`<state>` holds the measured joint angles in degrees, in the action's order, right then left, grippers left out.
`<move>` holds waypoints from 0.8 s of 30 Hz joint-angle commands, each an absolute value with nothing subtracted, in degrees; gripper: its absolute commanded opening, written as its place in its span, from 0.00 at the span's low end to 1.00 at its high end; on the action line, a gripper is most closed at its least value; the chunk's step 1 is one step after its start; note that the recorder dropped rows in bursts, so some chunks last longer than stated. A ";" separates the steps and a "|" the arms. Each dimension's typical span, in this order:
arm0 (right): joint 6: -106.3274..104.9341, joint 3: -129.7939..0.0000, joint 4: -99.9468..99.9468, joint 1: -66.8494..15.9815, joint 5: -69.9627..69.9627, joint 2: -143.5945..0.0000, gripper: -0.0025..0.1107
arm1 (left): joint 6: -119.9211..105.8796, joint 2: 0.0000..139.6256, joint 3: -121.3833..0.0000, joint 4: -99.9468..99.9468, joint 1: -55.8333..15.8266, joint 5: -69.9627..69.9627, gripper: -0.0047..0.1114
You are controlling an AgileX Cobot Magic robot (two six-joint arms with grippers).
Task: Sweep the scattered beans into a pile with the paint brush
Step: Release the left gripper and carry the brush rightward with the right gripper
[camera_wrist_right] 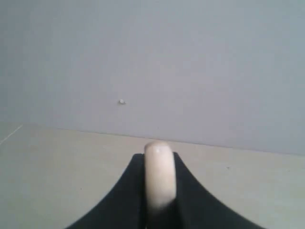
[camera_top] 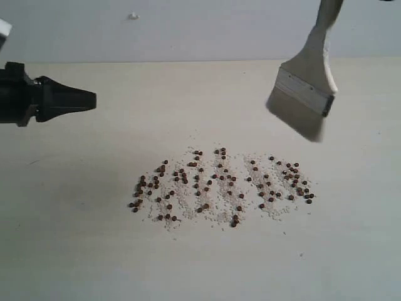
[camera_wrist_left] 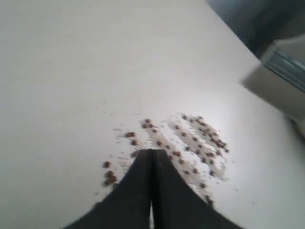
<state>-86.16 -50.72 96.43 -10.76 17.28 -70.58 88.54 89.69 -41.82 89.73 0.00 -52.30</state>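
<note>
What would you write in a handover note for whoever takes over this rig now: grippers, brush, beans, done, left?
Left gripper: shut, empty, hovering to the left of the beans.
Right gripper: shut on the paint brush handle.
Brush: in the air, tilted, bristles clear of the beans, off the spread's right end.
Beans: scattered in a wide band among whitish grains, no pile.
Done: brush in grip and lifted.
Left: all the sweeping.
</note>
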 commanded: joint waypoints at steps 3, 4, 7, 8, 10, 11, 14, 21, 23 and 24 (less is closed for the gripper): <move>-87.05 -42.34 98.59 -10.68 14.37 -56.31 0.02 | 91.75 72.45 -37.28 84.29 0.07 -32.62 0.04; -86.94 -41.78 98.74 -10.68 13.96 -54.56 0.02 | 92.08 69.63 -36.52 83.27 0.07 -31.14 0.04; -86.62 -39.07 99.95 -10.68 13.47 -50.04 0.02 | 93.03 60.42 -33.63 80.03 0.07 -26.13 0.04; -86.72 -37.87 99.95 -10.68 13.47 -48.82 0.02 | 93.65 56.10 -31.95 79.10 0.07 -24.51 0.04; -86.87 -35.34 99.95 -10.68 13.47 -46.67 0.02 | 95.74 46.30 -27.73 77.99 0.07 -21.98 0.04; -86.87 -34.29 99.95 -10.68 13.38 -46.18 0.02 | 96.63 42.44 -25.98 77.58 0.07 -21.58 0.04; -86.75 -31.29 99.95 -10.68 13.61 -46.03 0.02 | 100.54 31.37 -20.83 76.92 0.07 -19.23 0.04; -88.25 -26.65 99.95 -10.68 13.85 -45.27 0.02 | 109.19 6.70 -12.16 80.19 0.07 -14.99 0.04; -88.14 -26.20 99.95 -10.68 14.22 -44.72 0.02 | 111.51 0.76 -10.96 83.67 0.07 -16.19 0.04; -88.14 -26.14 99.95 -10.68 14.84 -44.72 0.02 | 111.94 0.00 -10.60 85.80 0.07 -16.60 0.04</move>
<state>-87.58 -26.48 99.56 -10.76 13.50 -45.60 109.24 4.88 -11.98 81.44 0.00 -15.67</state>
